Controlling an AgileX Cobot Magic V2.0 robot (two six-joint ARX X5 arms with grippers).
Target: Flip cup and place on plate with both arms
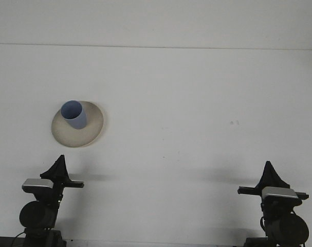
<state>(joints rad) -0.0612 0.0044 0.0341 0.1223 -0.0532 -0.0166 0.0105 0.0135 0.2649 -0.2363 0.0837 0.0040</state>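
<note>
Blue cup (pixel 74 114) upright on plate (pixel 91 130), left half of desk (pixel 197 92). Both claws (pixel 58 167) (pixel 269 175) parked low, well apart from it; grip width impossible to tell. Risk: clumsy re-approach tipping cup, shoving plate.

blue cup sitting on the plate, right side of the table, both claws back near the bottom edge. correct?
Not quite. The front view shows the blue cup on the plate on the table's left side, not the right. Both the left claw and right claw are back near the bottom edge.
</note>
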